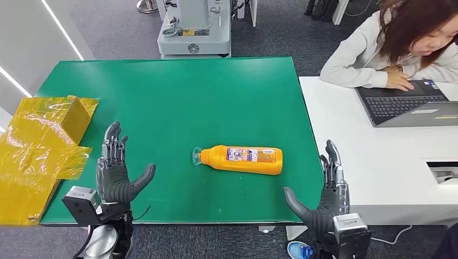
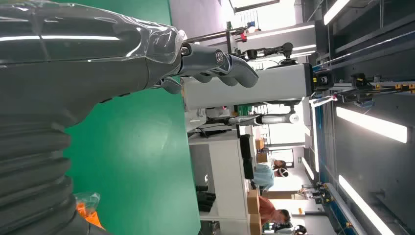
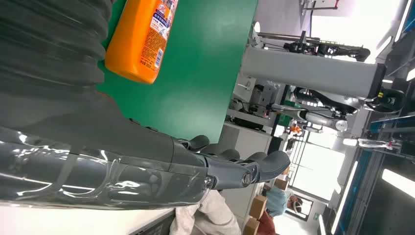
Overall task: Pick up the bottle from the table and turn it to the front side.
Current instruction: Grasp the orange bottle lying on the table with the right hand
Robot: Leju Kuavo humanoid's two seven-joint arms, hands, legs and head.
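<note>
On the green table (image 1: 178, 91), near its front edge, an orange bottle (image 1: 242, 159) lies on its side, clear cap (image 1: 196, 156) toward the left hand (image 1: 116, 175) and its label (image 1: 250, 155) facing up; the print is too small to read. Both hands are raised with fingers spread and hold nothing, the left well apart from the bottle, the right hand (image 1: 324, 197) near its base end. Yellow film (image 1: 38, 145) covers boxes at the table's left edge. A person (image 1: 399, 46) types on a laptop (image 1: 408, 102) on the white desk (image 1: 351, 145).
</note>
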